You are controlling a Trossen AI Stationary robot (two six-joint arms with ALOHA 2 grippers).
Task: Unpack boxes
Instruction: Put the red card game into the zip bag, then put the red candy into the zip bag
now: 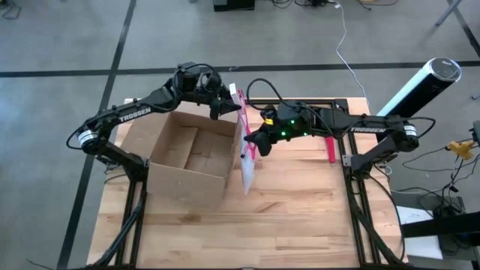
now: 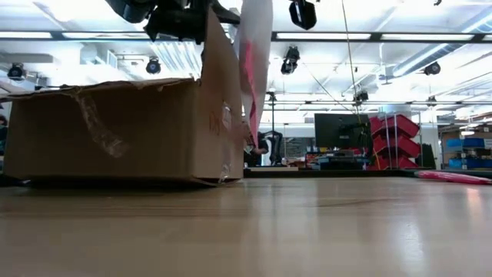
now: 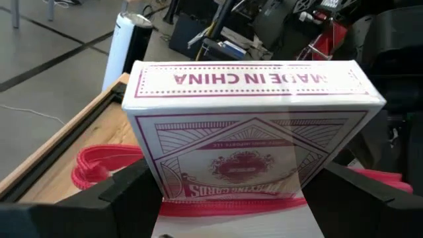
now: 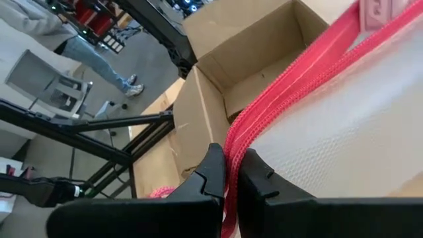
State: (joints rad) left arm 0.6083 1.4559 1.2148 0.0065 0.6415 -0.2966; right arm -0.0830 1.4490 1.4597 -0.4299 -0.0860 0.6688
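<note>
Holding a card pack (image 3: 248, 125) tight, your left hand (image 1: 218, 101) hovers mid-frame above the box (image 1: 191, 154). Your right hand (image 1: 250, 142) pinches the pouch (image 1: 246, 161). Next, let the pack go into the pouch.

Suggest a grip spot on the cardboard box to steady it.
Probably the box's near wall edge, from above: it sits upright and open-topped, so that thin rim is exposed. The left gripper with a card pack and the right gripper pinching the pouch crowd the far corner.

White lettering "TROSSEN" runs along both dark robot arms, left arm (image 1: 135, 114) and right arm (image 1: 367, 130), and a white-and-maroon card box (image 3: 248, 125) reads "MADE IN CHINA", upside down.
</note>
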